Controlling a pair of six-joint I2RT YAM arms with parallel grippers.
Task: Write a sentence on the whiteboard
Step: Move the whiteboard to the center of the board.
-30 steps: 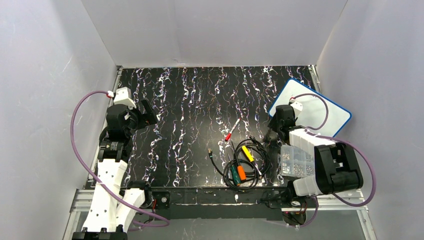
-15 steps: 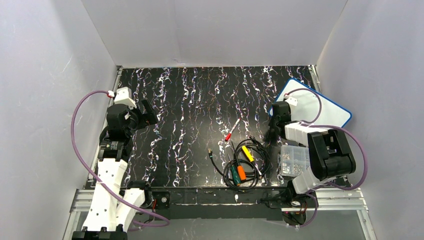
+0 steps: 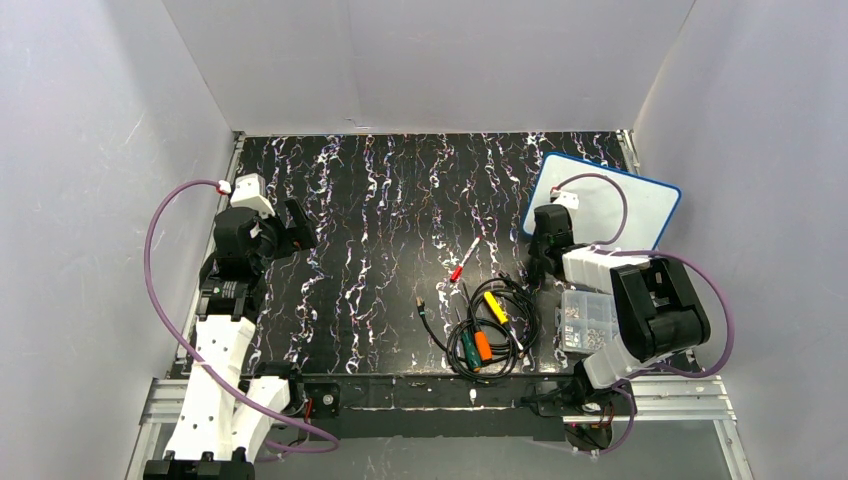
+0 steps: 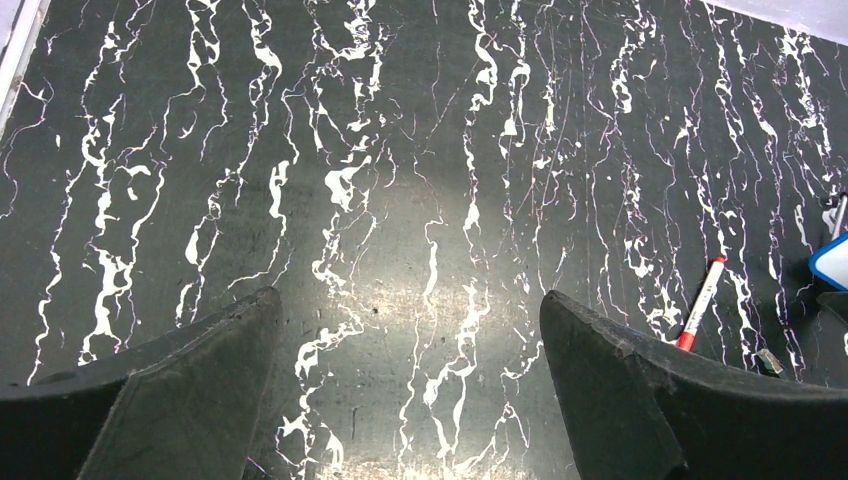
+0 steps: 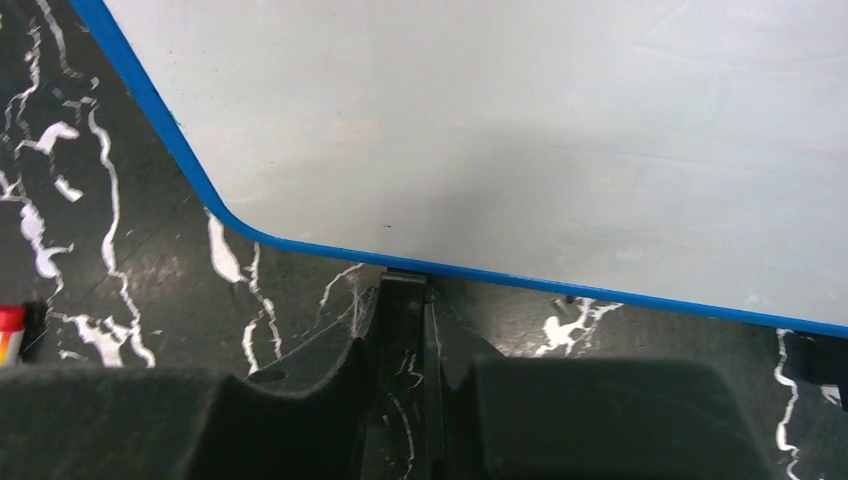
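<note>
Now, at the far right of the desk [image 3: 400,180]: the whiteboard [image 3: 612,200], lying flat, blue rim all round, turned askew to the desk's edges, one corner close to the right wall. Plain white face across most of the right wrist view.

Right tool [image 5: 405,292] down at the board's near rim, just beside a rounded corner. Closed almost all the way, only a thin slit left between the fingers [image 5: 320,385], tips touching the blue rim. Closing along the rim, not across it, but gripping the board by a small black tab on the rim; marbled desk also seen through the slit.

Left tool [image 4: 407,297] spread wide, holding nothing, hanging above bare black-and-white marbled desk on the left side, well apart from the whiteboard.

Near mid-desk, between the two arms: a marker [image 3: 463,258] with a red end, lying loose, apart from both tools. Nearer the arm bases, a tangle of black cable [image 3: 455,340] with yellow, orange and green pieces in it. Just right of the tangle, partly under the right arm, a clear box [image 3: 588,322] of small parts, on the near side of the whiteboard; touching or apart, cannot tell.
</note>
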